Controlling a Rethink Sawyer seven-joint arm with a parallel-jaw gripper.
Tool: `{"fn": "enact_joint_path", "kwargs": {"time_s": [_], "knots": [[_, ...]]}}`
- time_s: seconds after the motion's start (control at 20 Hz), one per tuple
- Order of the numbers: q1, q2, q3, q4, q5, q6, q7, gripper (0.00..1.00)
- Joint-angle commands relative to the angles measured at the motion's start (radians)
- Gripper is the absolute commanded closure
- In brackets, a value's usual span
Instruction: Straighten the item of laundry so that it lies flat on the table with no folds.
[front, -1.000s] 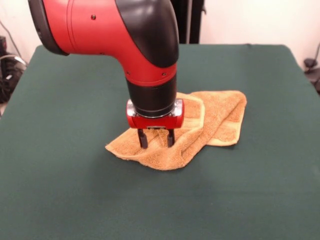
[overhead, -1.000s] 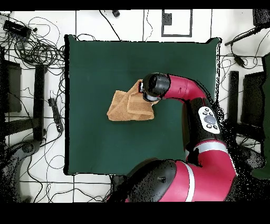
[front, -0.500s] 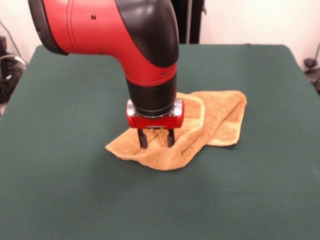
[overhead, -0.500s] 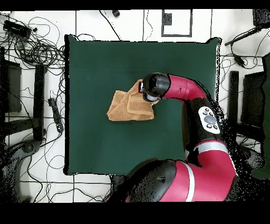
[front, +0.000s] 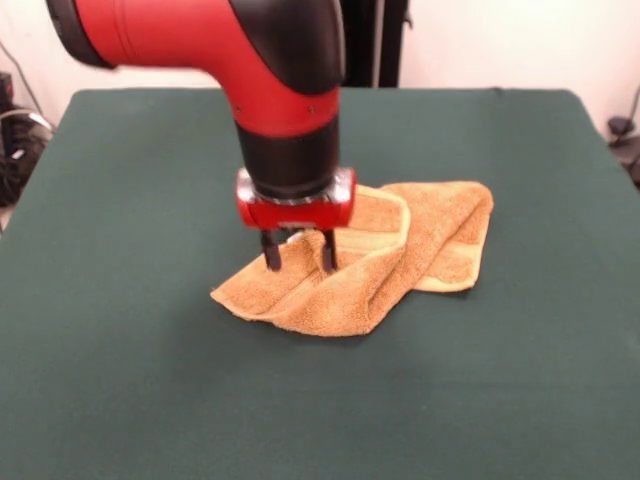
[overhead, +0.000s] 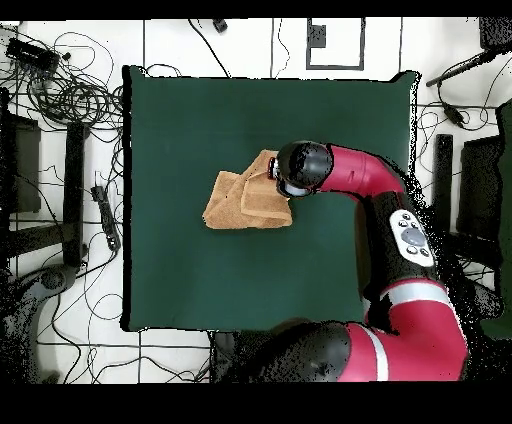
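The front view shows the end effector (front: 298, 256) from the side, its two dark fingers (front: 271, 252) pointing down with a gap between them, so it stands released; the overhead view hides those fingers under the arm's (overhead: 345, 175) round wrist and shows instead the whole tabletop (overhead: 300, 120) and the floor around it. The tabletop is covered in plain dark green cloth and is far larger than the towel (front: 400, 250). In the overhead view the floor is pale and tiled, with tangled black cables (overhead: 70, 95) along the left side and dark equipment at the right edge. The golden-tan towel (overhead: 245, 200) lies near the middle of the tabletop, folded over itself in several layers, with a woven band visible along one fold in the front view. The fingertips are at the towel's left part, over the raised fold; whether they touch the cloth or hang just above it cannot be told, and no cloth is pinched between them
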Motion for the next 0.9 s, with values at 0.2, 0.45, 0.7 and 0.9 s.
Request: {"fn": "enact_joint_path", "kwargs": {"time_s": [0.2, 0.45, 0.7, 0.9], "knots": [[-0.055, -0.168, 0.054, 0.209, -0.009, 0.098, -0.072, 0.00], [-0.054, -0.138, 0.062, 0.186, -0.022, 0.081, -0.057, 0.00], [-0.052, -0.134, 0.061, 0.182, -0.027, 0.078, -0.048, 0.00], [-0.049, -0.130, 0.060, 0.180, -0.030, 0.075, -0.046, 0.00]]}}
